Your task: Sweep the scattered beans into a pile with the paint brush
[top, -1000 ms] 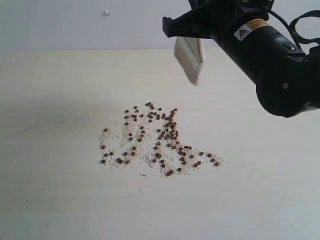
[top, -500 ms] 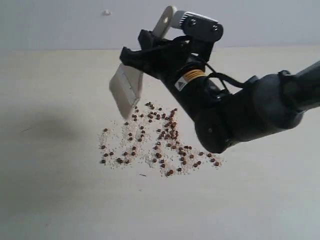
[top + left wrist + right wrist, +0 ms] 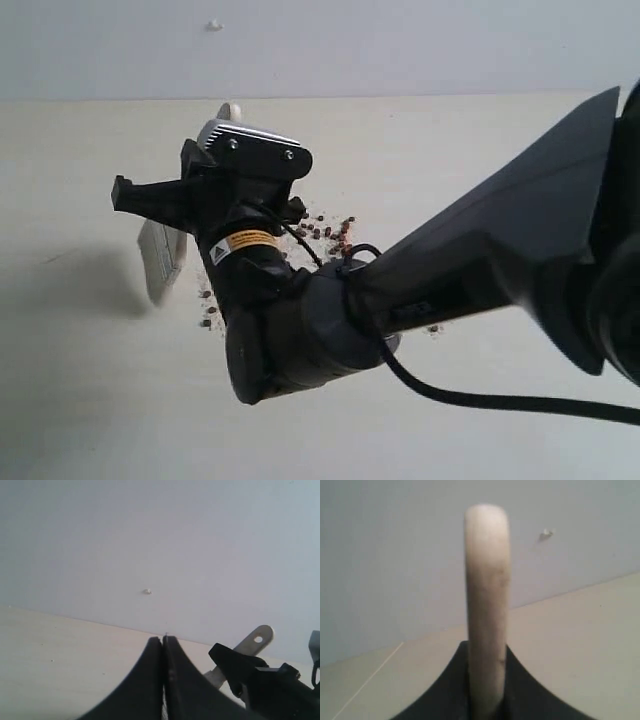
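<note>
Exterior view: the right arm [image 3: 450, 290] fills the middle and hides most of the beans [image 3: 335, 231]. Only a few reddish-brown pellets among whitish crumbs show past its edges on the table [image 3: 90, 400]. The right gripper [image 3: 170, 200] is clamped on the brush [image 3: 162, 256], whose pale head hangs tilted just left of the scatter. Whether the bristles touch the table cannot be told.

Left wrist view: the left gripper [image 3: 163, 647] has its fingers pressed together, holding nothing, before a blank wall [image 3: 150, 540]. The handle's holed end pokes up beyond.

Right wrist view: the wooden handle, edge-on and blurred, stands gripped between black fingers. The brush head is out of sight.
</note>
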You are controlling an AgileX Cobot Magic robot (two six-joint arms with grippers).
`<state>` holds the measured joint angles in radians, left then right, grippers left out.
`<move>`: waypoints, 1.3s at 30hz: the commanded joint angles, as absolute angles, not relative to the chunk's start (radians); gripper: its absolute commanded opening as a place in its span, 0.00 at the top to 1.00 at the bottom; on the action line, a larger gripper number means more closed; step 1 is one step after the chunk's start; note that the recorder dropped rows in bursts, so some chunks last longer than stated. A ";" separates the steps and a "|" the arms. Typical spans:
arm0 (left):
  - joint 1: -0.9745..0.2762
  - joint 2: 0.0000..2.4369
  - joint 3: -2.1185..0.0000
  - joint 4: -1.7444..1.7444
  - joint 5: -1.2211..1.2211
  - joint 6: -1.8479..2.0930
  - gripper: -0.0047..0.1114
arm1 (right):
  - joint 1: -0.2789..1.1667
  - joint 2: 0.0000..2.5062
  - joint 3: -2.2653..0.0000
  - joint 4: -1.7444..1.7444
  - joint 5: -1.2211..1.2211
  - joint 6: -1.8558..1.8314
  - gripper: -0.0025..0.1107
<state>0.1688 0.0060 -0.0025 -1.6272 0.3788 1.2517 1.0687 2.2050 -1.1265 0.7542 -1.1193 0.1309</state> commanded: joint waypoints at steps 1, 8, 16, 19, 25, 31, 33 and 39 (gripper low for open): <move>0.162 0.000 0.000 -1.626 0.377 1.249 0.96 | 1.070 2.212 -1.175 0.847 -1.085 0.030 0.98; 0.162 0.000 0.000 -1.626 0.377 1.249 0.96 | 1.070 2.221 -1.197 0.934 -1.039 -0.129 0.98; 0.162 0.000 0.000 -1.626 0.377 1.249 0.96 | 1.066 2.230 -1.197 1.100 -1.036 -0.399 0.98; 0.162 0.000 0.000 -1.626 0.377 1.249 0.96 | 1.057 2.222 -1.197 1.156 -1.042 -0.506 0.98; 0.162 0.000 0.000 -1.626 0.377 1.249 0.96 | 1.036 2.192 -1.197 1.182 -1.041 -0.582 0.98; 0.162 0.000 0.000 -1.626 0.377 1.249 0.96 | 1.017 2.190 -1.197 1.244 -1.034 -0.639 0.98; 0.162 0.000 0.000 -1.626 0.377 1.249 0.96 | 1.015 2.190 -1.197 1.254 -1.032 -0.650 0.98; 0.162 0.000 0.000 -1.626 0.377 1.249 0.96 | 1.015 2.189 -1.197 1.280 -1.032 -0.686 0.98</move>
